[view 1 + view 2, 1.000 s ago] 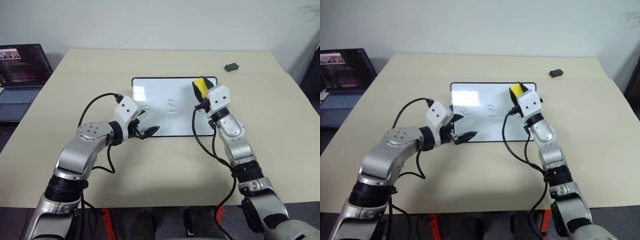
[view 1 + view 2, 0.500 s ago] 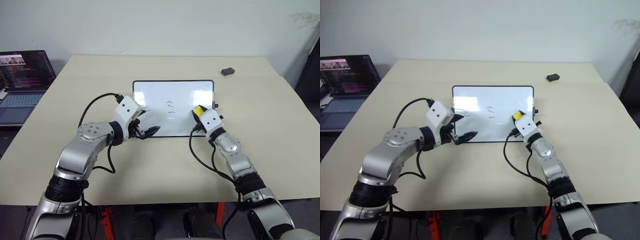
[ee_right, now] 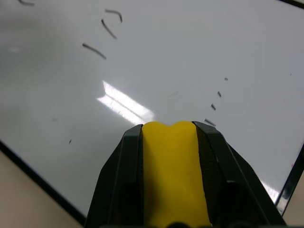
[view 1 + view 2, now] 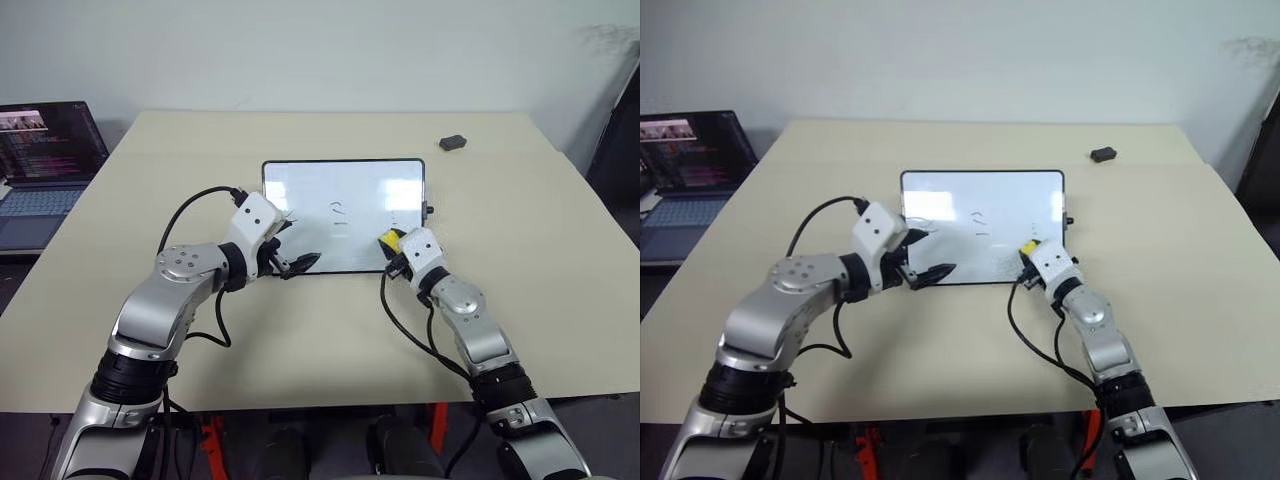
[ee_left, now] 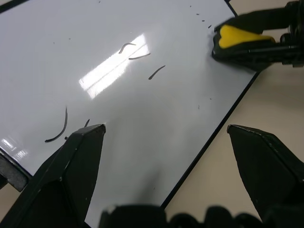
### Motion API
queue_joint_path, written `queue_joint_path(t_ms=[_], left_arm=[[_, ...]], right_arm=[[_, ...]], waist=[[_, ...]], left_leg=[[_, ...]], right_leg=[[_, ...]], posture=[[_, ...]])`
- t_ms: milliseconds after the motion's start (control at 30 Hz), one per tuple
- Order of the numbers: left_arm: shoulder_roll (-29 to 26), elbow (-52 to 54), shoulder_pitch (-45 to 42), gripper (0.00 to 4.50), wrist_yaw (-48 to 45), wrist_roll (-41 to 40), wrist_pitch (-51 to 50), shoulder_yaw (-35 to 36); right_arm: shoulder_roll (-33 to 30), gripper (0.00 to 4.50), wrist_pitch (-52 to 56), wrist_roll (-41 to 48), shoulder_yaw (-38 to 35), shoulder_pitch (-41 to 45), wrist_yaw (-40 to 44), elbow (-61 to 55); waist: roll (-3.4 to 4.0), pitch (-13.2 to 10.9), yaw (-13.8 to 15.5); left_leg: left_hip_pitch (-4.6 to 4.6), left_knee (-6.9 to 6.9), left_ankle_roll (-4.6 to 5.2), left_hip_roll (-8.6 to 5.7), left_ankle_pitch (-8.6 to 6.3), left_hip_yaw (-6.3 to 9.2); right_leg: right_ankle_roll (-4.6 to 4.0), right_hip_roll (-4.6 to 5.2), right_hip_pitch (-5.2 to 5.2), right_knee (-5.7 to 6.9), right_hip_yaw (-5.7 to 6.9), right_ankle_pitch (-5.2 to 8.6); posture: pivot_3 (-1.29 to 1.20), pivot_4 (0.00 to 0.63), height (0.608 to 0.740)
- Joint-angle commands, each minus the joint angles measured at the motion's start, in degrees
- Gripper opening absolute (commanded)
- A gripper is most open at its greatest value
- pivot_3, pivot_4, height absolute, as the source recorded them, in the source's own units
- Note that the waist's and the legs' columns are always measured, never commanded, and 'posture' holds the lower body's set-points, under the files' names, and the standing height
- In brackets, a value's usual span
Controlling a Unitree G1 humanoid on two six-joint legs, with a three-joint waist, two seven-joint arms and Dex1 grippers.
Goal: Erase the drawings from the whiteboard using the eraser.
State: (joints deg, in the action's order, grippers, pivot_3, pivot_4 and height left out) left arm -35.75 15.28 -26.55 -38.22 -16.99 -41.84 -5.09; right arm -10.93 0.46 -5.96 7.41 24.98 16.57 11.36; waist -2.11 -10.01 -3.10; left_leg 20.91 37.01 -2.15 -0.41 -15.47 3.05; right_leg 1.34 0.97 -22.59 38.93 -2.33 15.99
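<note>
Right gripper (image 3: pixel 169 142) jaws clamp the eraser (image 3: pixel 173 175) over the whiteboard (image 4: pixel 360 190); its wrist view reveals faint drawings (image 3: pixel 107 28). Left gripper (image 5: pixel 166 137) jaws stand apart.

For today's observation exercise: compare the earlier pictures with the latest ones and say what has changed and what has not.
The right gripper, shut on the eraser, came down from near the whiteboard's far right corner toward its near right edge. The left gripper stayed open at the board's near left edge. The left and middle drawings are still there, the right one is mostly wiped, and the small dark lump on the table has not been touched.
</note>
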Motion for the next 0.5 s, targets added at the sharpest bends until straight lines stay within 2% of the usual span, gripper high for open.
queue_joint_path(t_ms=[33, 233, 367, 500], left_arm=[[0.0, 2.2, -0.1, 4.5, -0.2, -0.4, 0.8, 1.2], [0.2, 2.5, 0.0, 4.5, -0.3, -0.5, 0.8, 1.1], [0.2, 2.6, 0.1, 4.5, -0.4, -0.6, 0.8, 1.1], [0.2, 2.7, 0.3, 4.5, -0.3, -0.6, 0.8, 1.2]], right_arm=[[0.0, 1.16, -2.2, -0.2, -3.2, 6.9, -3.9, -0.3], [-0.4, 1.16, -3.0, -2.8, -3.0, 13.1, -7.9, 8.6], [-0.5, 1.16, -0.7, -3.8, -1.5, 10.7, -7.1, 10.5], [-1.2, 1.15, 2.7, -4.2, -1.2, 6.9, -6.7, 10.2]], waist=[[0.01, 0.0, 0.0], [0.01, 0.0, 0.3], [-0.01, 0.0, 0.5], [-0.03, 0.0, 0.5]], left_leg=[[0.21, -0.01, -0.01, -0.01, 0.0, -0.01], [0.94, -0.05, -0.04, 0.0, -0.02, 0.04], [1.05, 0.0, -0.05, -0.03, -0.06, -0.04], [0.72, 0.04, -0.03, -0.04, -0.06, 0.01]], right_leg=[[0.0, 0.02, -0.21, 0.02, 0.0, -0.03], [-0.03, 0.04, -0.9, -0.07, 0.09, -0.03], [-0.02, 0.1, -0.93, -0.17, 0.03, -0.03], [-0.01, 0.09, -0.65, -0.04, 0.07, -0.05]], posture=[[0.0, 0.15, 0.74], [0.0, 0.15, 0.74], [0.0, 0.15, 0.74], [0.0, 0.15, 0.74]])
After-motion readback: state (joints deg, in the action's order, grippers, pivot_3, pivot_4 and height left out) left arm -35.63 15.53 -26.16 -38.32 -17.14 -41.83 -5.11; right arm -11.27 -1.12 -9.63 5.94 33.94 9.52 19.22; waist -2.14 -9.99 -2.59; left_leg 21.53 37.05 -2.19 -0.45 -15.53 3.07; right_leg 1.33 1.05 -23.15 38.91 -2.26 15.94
